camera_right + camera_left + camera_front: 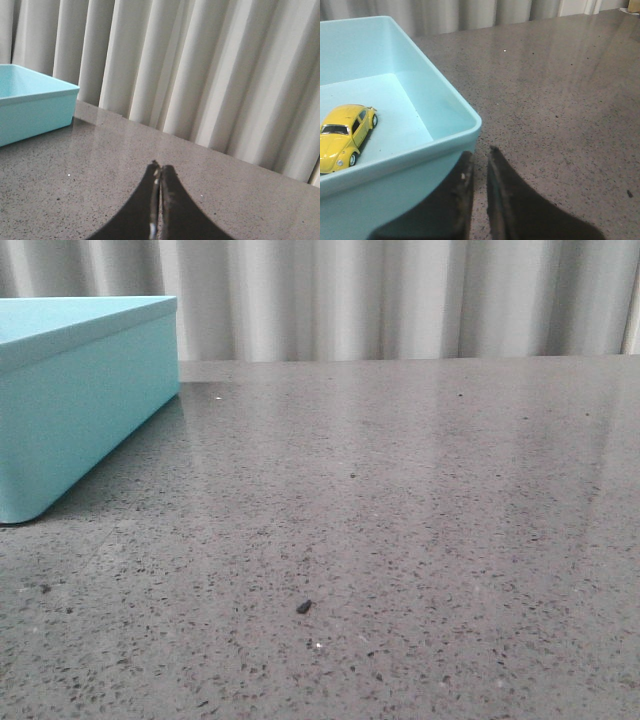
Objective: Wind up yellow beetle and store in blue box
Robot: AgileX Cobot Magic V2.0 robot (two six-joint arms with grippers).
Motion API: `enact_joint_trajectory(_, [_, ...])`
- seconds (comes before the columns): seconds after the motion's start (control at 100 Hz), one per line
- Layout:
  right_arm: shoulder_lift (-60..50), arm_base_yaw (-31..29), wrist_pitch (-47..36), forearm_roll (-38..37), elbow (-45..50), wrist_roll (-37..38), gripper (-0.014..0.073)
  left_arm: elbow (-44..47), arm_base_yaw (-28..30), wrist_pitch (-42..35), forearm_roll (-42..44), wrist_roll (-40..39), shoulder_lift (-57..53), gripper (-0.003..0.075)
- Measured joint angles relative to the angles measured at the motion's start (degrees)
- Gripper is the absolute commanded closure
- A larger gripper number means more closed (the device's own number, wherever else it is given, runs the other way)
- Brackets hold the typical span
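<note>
Sitting on a speckled grey tabletop [400, 500], before pale curtains [200, 75]. Resting on its wheels inside the blue box [455, 107], on the floor: the yellow beetle [342, 136], partly cut off at the frame edge. Looking light, rigid, glossy, likely slippery; probably best pinching across the flanks. Hovering just outside the box corner, left gripper [479, 155], jaws nearly together, holding nothing. Hanging over bare tabletop, right gripper [159, 167], jaws pressed together. Hiding the car entirely in the front view.
</note>
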Motion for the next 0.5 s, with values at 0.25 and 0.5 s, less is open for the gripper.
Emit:
enact_joint_trajectory(0.25, [-0.13, 0.0, -2.09, -0.22, 0.0, 0.0, 0.0662, 0.18, 0.0, -0.87, -5.51, 0.0, 0.0, 0.0741])
enact_joint_trajectory(0.5, [-0.13, 0.0, -2.34, -0.24, 0.0, 0.0, 0.0662, 0.18, 0.0, -1.32, -12.7, 0.0, 0.0, 0.0741])
